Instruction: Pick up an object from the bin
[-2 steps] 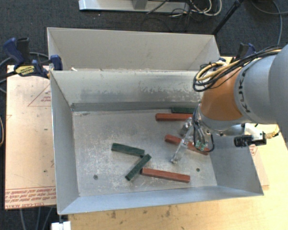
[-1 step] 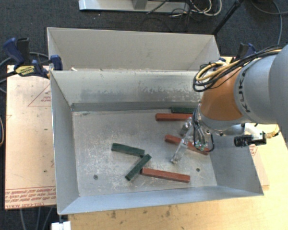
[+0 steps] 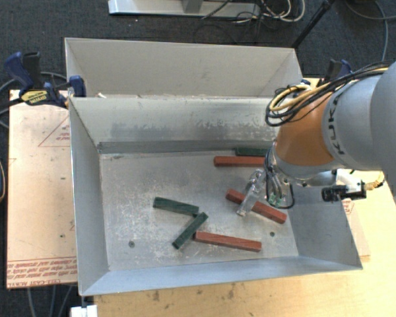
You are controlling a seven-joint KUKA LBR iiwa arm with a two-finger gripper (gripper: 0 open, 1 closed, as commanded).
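Note:
My gripper [image 3: 261, 202] is low in the right part of the bin, over a red bar [image 3: 272, 213] that lies slanting on the floor. Its fingers stand apart, one fingertip [image 3: 245, 207] on the near-left side of the bar and the other toward the right, so the gripper is open astride the bar's middle. Part of that bar is hidden under the fingers. A second red bar [image 3: 237, 161] lies just behind the gripper near the back wall, with a dark green bar [image 3: 251, 152] beside it.
Two dark green bars [image 3: 175, 206] [image 3: 189, 230] meet in a V at the bin's middle. Another red bar [image 3: 228, 242] lies near the front wall. The arm's orange cover and cables hang over the bin's right side.

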